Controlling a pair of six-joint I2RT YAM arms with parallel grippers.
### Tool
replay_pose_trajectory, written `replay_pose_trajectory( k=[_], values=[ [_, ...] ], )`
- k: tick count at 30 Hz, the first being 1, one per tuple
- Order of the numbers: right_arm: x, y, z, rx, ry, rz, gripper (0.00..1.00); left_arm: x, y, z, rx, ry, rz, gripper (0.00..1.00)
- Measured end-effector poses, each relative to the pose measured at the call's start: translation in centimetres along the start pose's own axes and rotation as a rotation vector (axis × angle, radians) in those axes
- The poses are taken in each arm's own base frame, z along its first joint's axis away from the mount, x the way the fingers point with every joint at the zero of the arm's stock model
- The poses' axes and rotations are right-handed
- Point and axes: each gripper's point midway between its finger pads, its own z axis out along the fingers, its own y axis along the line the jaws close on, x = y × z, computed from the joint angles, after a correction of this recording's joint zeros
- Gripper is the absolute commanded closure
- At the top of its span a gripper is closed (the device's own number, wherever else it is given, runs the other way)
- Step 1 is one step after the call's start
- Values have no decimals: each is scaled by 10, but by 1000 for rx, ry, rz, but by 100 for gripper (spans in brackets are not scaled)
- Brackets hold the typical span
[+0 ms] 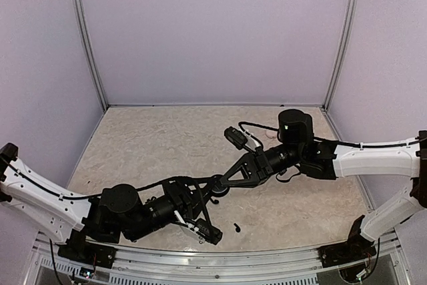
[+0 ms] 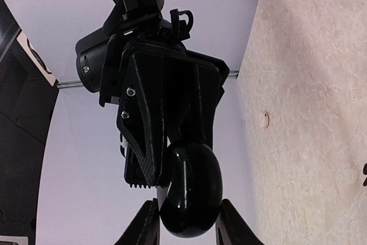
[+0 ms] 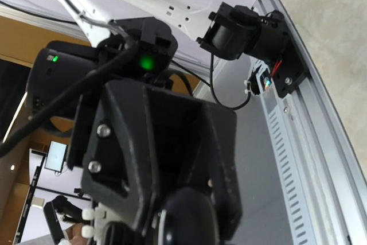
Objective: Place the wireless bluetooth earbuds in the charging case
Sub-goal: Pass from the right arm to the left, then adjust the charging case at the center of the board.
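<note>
The right gripper (image 2: pixel 182 167) is clamped shut on the small round glossy black charging case (image 2: pixel 192 196). It pinches the case by its upper part, so the rounded lower end hangs free beyond the fingertips. That looks deliberate to me, because the free end is what the left gripper (image 2: pixel 186 228) is reaching for. Its two dark fingers (image 2: pixel 143 225) stand one on either side of that lower end, very close to the shell. Whether they actually press on it I cannot tell.

I read this as a hand-over or a shared hold in mid-air, above the middle of the pale mottled tabletop (image 1: pixel 147 145). The likely purpose is for one arm to steady the case while the lid is dealt with.

The case is a smooth, shiny puck with rounded edges that catches the light from the walls. The left wrist view shows its narrow side. I see no lid standing open, so I judge it closed.

One tiny black earbud (image 1: pixel 235 226) lies on the table near the front edge, apart from the held case and not yet in it. I can't pick out the second bud. A pale pink round object (image 1: pixel 270 133) sits farther back near the right arm, and it seems to have no part in the job.
</note>
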Motion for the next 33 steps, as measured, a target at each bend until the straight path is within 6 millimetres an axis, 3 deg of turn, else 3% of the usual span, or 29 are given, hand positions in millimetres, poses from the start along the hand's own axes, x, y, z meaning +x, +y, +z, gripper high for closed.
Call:
replay_pose_trajectory(
  k=[7,11,15,20,24,28,33],
  values=[
    [2,-2,3,-16,7,30,78,-1,-1,-1,3,3,34,78],
    [3,-3,4,-21,11,50,60,-2,-3,-1,8,2,49,83],
    [3,-2,4,-25,10,34,35,-2,-3,-1,8,2,39,86],
    [-6,-8,-2,16,-14,3,21,-3,-3,-2,11,1,7,88],
    [-42,-2,-31,111,-129,-118,2,-3,-5,-3,47,-12,-61,88],
    [-74,27,-71,229,-292,-335,1,-6,9,9,111,-32,-201,90],
    [-83,63,-102,352,-429,-592,0,-1,41,25,169,-58,-448,90]
  ],
)
